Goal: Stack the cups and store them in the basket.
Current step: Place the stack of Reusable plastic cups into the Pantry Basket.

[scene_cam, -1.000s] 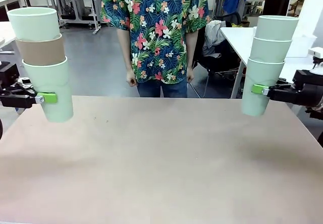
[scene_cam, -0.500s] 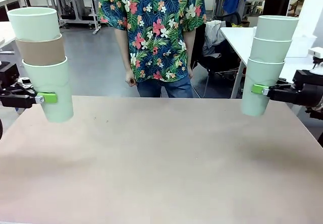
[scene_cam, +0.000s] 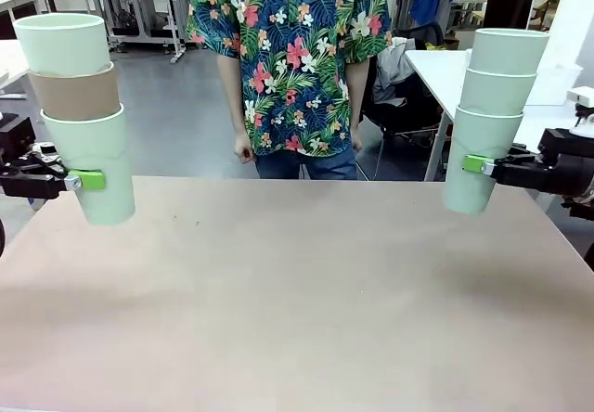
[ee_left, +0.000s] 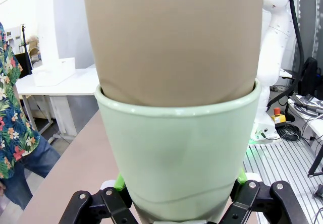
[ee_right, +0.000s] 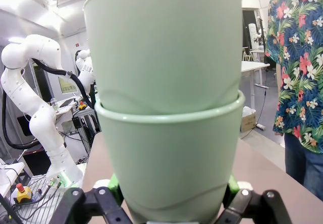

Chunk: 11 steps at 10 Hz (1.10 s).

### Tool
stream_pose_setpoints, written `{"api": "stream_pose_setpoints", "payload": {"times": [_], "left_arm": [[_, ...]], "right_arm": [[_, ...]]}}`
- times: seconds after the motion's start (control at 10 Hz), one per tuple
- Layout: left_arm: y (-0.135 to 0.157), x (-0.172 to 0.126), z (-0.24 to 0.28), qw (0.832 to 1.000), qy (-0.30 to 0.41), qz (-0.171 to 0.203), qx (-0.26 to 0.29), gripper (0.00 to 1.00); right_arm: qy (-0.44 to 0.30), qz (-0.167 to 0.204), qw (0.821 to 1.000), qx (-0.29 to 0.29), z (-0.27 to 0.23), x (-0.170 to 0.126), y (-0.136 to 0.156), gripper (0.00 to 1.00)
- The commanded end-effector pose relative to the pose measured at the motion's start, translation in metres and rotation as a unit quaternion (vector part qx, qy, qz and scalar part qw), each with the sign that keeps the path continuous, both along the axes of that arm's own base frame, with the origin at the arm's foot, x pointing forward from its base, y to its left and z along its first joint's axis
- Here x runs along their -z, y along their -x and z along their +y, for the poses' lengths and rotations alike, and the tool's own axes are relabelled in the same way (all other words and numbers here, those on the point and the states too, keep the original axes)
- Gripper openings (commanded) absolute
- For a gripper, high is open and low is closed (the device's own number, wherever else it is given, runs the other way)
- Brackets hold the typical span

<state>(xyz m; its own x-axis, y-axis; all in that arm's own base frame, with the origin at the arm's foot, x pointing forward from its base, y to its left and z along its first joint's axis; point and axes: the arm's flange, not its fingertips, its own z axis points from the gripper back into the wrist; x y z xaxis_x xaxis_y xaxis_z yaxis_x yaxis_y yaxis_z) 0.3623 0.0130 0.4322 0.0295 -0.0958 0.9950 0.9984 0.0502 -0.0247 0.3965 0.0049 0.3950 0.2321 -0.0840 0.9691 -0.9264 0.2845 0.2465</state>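
Gripping cup stacks [scene_cam: 79, 106]: left claw [scene_cam: 97, 183], right claw [scene_cam: 467, 167]; far pads hidden.

Tan cup [ee_left: 174, 37] inside mint cup [ee_left: 176, 148] between green pads [ee_left: 119, 182] of left claw [ee_left: 179, 196]

I find no word, number, brand or sign that I can read anywhere; the cups [scene_cam: 79, 96] show plain walls, mint and tan.

Bright even light, soft shadows — wrist views distorted
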Motion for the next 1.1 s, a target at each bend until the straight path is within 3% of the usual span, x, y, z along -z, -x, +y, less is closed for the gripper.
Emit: {"api": "stream_pose_setpoints", "payload": {"times": [0.0, 1.0], "left_arm": [[0.0012, -0.0039, -0.0003, 1.000, 0.003, -0.005, 0.001, 0.85], [0.0012, -0.0039, -0.0003, 1.000, 0.003, -0.005, 0.001, 0.85]], "right_arm": [[-0.001, -0.004, 1.000, 0.001, 0.0000, -0.0032, 0.0002, 0.86], [-0.001, -0.004, 1.000, 0.001, 0.0000, -0.0032, 0.0002, 0.86]]}}
